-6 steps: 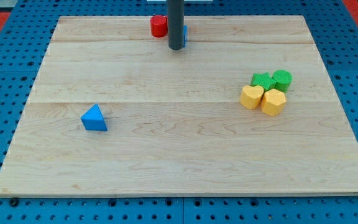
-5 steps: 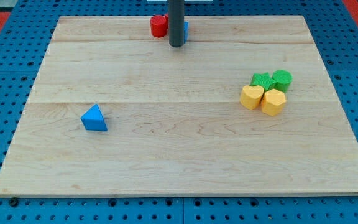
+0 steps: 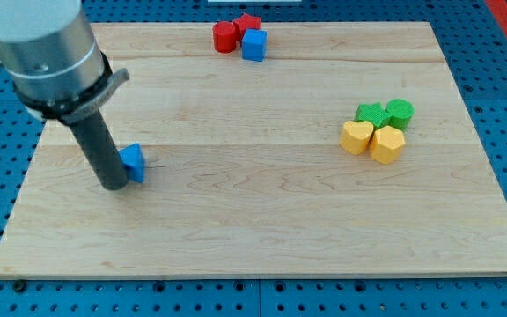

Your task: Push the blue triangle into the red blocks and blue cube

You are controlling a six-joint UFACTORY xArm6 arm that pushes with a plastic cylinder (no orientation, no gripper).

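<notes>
Gripper there was none on this arm, so nothing was spread or pinched; the dark rod ended in my tip [image 3: 113,184], which sat on the wooden surface [image 3: 262,220] at the view's left. It stood just at the left side of the blue triangle [image 3: 133,162], hiding part of it, and looked to be touching it or very nearly so.

Well apart, at the view's top, lay the target cluster: a red cylinder [image 3: 225,36], a red star-like block [image 3: 248,24] and the blue cube [image 3: 253,44], packed close together. Over at the view's right, a green star [image 3: 373,114], a green cylinder [image 3: 400,112] and two yellow blocks [image 3: 371,140] formed a separate group, clear of the likely path.

By my judgement the step in hand was engaging the triangle to start the push. The cluster lay up and to the right, so the tip probably needed to get lower-left of the triangle and drive diagonally, steadily, lest the wedge slip sideways off the rod.
</notes>
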